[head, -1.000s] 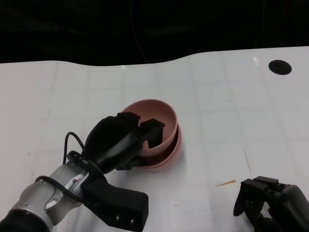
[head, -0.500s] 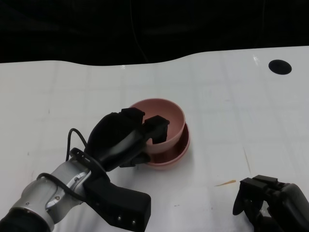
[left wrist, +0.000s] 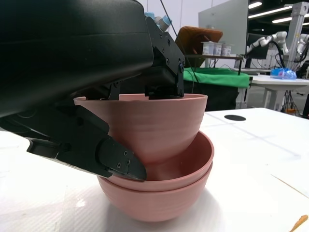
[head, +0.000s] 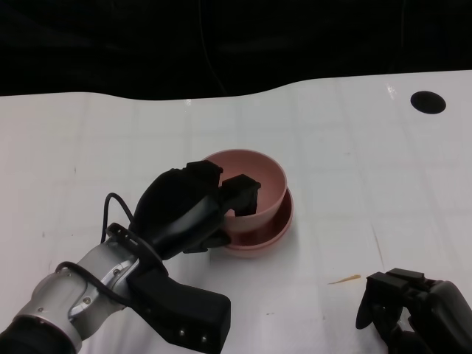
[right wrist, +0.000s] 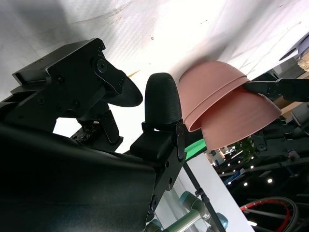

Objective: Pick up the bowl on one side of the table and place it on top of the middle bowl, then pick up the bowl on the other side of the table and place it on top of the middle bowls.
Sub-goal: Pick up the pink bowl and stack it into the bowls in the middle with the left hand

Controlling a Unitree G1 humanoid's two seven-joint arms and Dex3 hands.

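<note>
The left hand (head: 193, 209) hides the near rim of a smooth pink top bowl (head: 247, 189), fingers pinching it, tilted inside two nested bowls (head: 274, 230) mid-surface; right hand (head: 413, 306) cropped, fingers curled.

White table (head: 369, 147); black round hole (head: 428, 102) far right; small tan sliver (head: 344, 279) near front.

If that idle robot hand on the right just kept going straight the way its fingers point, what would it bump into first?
Probably the pink bowls: the right robot hand points left and slightly up the white table, towards them. Depth is uncertain.
</note>
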